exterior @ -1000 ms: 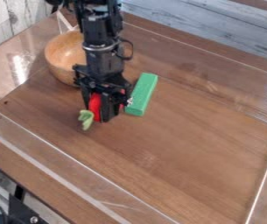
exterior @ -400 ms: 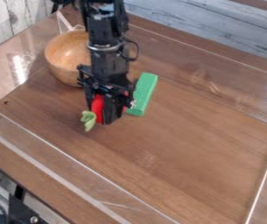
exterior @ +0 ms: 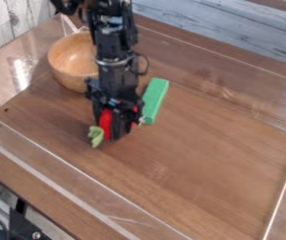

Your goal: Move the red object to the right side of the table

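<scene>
The worktop [exterior: 195,159], brown wood grain with clear acrylic walls round its edges, carries everything; pale planks show behind it, and little else of the room can be made out. A wooden bowl [exterior: 67,62] sits at its far left, and a green block [exterior: 153,101] lies just right of the arm. The pincer [exterior: 112,124] points steeply down, pinching the red object [exterior: 106,123], whose green stem [exterior: 97,138] pokes out below, left of the worktop's middle and at or just above the surface; contact cannot be told. To do this step well, judging from here, the grip should be kept firm, the toy lifted clear, and carried rightward past the block without nudging it.
</scene>
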Robot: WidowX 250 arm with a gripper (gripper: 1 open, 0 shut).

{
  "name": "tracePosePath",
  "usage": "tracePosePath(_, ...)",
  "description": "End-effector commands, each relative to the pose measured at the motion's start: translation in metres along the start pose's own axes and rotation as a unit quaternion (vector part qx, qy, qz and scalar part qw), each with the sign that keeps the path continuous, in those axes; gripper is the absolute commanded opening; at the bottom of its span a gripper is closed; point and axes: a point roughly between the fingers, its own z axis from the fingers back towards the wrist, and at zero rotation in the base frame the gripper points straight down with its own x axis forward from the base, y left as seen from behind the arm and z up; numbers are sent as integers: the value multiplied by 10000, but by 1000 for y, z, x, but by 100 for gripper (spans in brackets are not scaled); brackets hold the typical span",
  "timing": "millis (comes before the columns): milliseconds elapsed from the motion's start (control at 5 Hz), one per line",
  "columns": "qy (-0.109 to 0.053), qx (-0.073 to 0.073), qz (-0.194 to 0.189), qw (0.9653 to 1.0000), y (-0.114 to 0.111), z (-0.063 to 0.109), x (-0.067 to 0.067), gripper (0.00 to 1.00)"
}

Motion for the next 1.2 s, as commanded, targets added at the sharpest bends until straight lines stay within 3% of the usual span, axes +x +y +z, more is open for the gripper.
tracePosePath(0, -223, 92, 83, 9997, 4, 11, -6, 0)
tracePosePath(400, -151, 116, 91, 9998, 5, 16, 3, 0)
tracePosePath(1000, -67, 134, 175, 9997, 6, 31, -8, 0)
